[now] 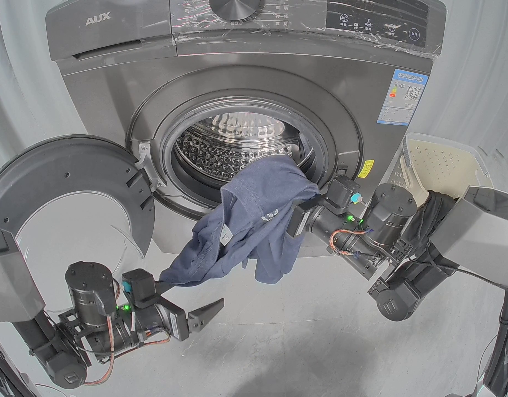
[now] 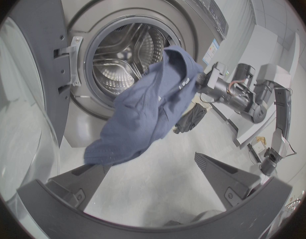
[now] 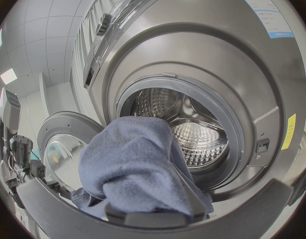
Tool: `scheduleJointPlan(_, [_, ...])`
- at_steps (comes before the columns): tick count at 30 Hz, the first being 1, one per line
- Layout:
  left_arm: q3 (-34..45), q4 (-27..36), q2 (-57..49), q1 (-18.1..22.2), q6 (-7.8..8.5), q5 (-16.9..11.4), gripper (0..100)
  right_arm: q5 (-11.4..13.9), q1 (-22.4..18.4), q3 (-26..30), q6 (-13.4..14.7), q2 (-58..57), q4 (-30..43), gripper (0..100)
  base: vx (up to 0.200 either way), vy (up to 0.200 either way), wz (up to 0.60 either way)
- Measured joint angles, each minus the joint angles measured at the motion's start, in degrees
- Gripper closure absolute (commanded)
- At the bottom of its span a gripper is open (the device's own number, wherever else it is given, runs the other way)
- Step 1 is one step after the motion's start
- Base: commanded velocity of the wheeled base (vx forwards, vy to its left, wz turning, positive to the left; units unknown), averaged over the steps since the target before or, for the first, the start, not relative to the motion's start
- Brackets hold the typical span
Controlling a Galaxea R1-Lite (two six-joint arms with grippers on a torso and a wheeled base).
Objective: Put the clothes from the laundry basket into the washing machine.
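A blue garment hangs in front of the washing machine's open drum. My right gripper is shut on the garment's upper part at the right side of the opening, and the cloth drapes over its fingers. The garment trails down to the left, its lower end touching one finger of my left gripper. That left gripper is open wide, low over the floor. A cream laundry basket stands to the right of the machine with a dark garment hanging over its edge.
The round machine door is swung fully open to the left, just above my left arm. Grey floor lies in front of the machine. My right arm reaches across in front of the basket.
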Motion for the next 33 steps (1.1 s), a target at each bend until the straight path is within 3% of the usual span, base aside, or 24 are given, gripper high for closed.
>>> scheduleJointPlan(6, [6.6,-6.6,0.8,-2.7,0.60,0.0,0,0.0,-0.2,-0.7,0.0,0.0,0.1,100,0.000,0.000,0.00])
scheduleJointPlan(11, [7.3,-7.6,0.9,-4.1,0.71,-0.1,0,-0.1,-0.2,-1.1,0.0,0.0,0.1,100,0.000,0.000,0.00])
scheduleJointPlan(20, [-4.9,-7.8,2.1,-4.4,0.35,-0.1,0,-0.1,0.2,-1.1,0.0,0.0,0.1,100,0.000,0.000,0.00])
scheduleJointPlan(33, [-23.1,-7.8,14.4,-5.7,0.66,0.2,0,-0.5,1.5,-1.5,0.0,-0.3,0.4,100,0.000,0.000,0.00])
